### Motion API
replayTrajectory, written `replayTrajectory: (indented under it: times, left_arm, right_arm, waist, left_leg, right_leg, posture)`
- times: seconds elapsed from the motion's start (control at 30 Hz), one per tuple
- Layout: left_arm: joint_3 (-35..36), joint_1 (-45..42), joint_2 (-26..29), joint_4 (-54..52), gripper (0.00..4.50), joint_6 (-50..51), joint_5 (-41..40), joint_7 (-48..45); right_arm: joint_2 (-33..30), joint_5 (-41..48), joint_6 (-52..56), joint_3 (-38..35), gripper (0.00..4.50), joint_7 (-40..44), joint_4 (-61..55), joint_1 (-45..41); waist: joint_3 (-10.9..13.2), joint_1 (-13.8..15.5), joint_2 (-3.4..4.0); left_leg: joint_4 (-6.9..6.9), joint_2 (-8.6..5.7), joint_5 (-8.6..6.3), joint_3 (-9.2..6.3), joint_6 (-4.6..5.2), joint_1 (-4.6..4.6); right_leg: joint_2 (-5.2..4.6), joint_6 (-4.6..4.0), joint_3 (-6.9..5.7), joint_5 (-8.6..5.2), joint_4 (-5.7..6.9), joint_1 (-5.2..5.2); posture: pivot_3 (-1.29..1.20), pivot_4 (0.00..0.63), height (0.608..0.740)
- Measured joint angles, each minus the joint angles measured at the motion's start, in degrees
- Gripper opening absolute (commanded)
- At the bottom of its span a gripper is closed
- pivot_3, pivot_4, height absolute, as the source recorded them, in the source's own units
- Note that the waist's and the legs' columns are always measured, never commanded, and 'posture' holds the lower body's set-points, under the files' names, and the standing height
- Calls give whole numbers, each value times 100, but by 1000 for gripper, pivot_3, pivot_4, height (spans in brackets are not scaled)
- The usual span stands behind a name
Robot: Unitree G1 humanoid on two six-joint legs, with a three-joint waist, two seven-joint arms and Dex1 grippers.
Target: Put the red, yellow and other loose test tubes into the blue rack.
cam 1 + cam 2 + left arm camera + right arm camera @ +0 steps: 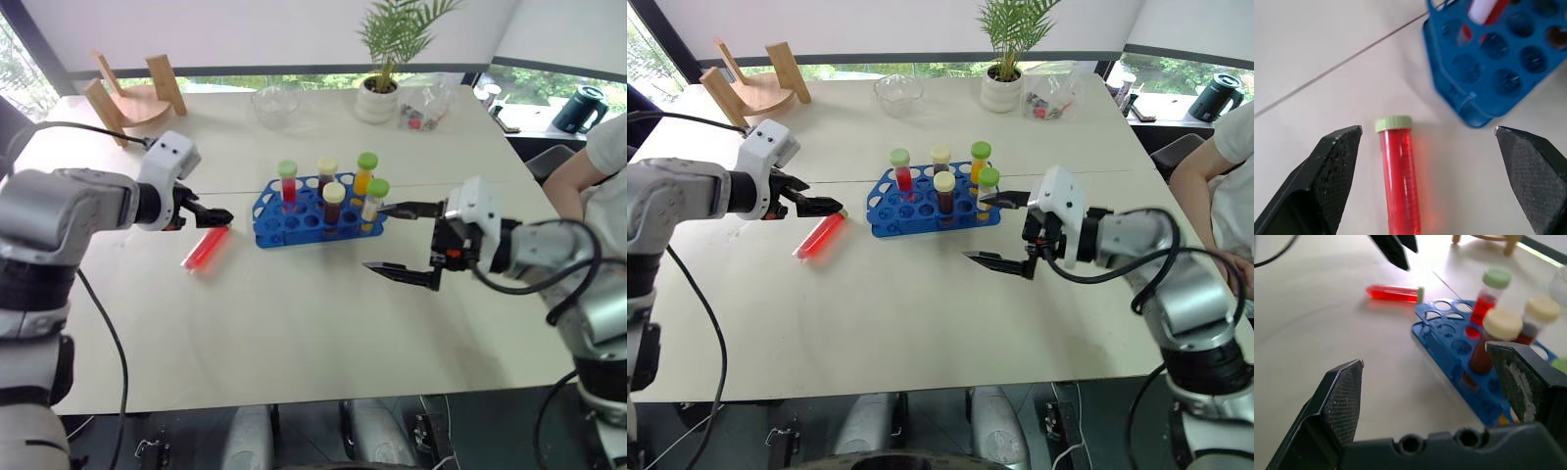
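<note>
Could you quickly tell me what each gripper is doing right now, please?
Left gripper: open, empty, over the red tube.
Right gripper: open, empty.

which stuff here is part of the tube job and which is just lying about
Job:
- loose red tube, lying on the table
- blue rack with five tubes standing in it
- left claw, open over the loose tube

Lying about:
- potted plant
- glass bowl
- wooden stand
- kettle

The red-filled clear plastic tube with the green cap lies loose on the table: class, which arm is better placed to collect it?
Left. Its open tool hangs just over the tube; the right tool is beyond the blue rack.
</note>
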Motion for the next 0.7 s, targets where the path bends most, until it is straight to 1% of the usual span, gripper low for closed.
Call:
replayTrajectory:
  times: [0.07,0.2,0.33,0.43,0.53,0.67,0.7]
  left_arm:
    - [-333,-273,-114,550,4500,58,234,-91]
    - [-833,-525,-300,1242,4500,34,592,-358]
    - [-1112,-813,-584,1989,4500,-213,892,-687]
    - [-1218,-967,-664,2313,4500,-357,1064,-917]
    - [-1290,-966,-721,2511,3648,-411,1221,-1080]
    - [-1440,-941,-758,2621,1641,-441,1410,-1289]
    - [-1441,-932,-758,2633,1046,-445,1447,-1339]
  right_arm:
    - [-82,111,-45,12,4421,343,95,-232]
    - [-142,224,-68,28,4421,712,171,-403]
    - [-146,252,-71,30,4421,802,195,-404]
    - [-146,248,-63,30,4421,766,196,-408]
    - [-147,236,-38,29,4500,695,196,-408]
    - [-168,224,3,21,4500,594,193,-408]
    - [-175,222,4,18,4500,578,192,-408]
  waist:
    - [0,3,0]
    - [1,11,-1]
    - [5,28,-8]
    - [5,28,-8]
    - [5,12,-8]
    - [5,10,-8]
    - [5,11,-8]
  left_leg:
    - [1,0,0,0,1,-5]
    - [1,-3,-1,4,1,-18]
    - [7,-5,0,6,1,-18]
    - [9,-5,0,8,1,-18]
    - [7,-4,0,7,1,-18]
    - [8,-4,0,7,1,-18]
    - [8,-4,0,7,1,-18]
  right_leg:
    - [-1,0,0,0,-3,-3]
    - [-9,1,0,-1,-12,-12]
    - [-12,1,-1,0,-9,-11]
    - [-13,2,0,0,-8,-11]
    - [-12,2,-1,0,-6,-12]
    - [-13,2,0,0,-4,-13]
    - [-13,2,0,0,-4,-13]
  posture:
    - [0,150,740]
    - [0,150,740]
    - [0,150,740]
    - [0,150,740]
    - [0,150,740]
    - [0,150,740]
    - [0,150,740]
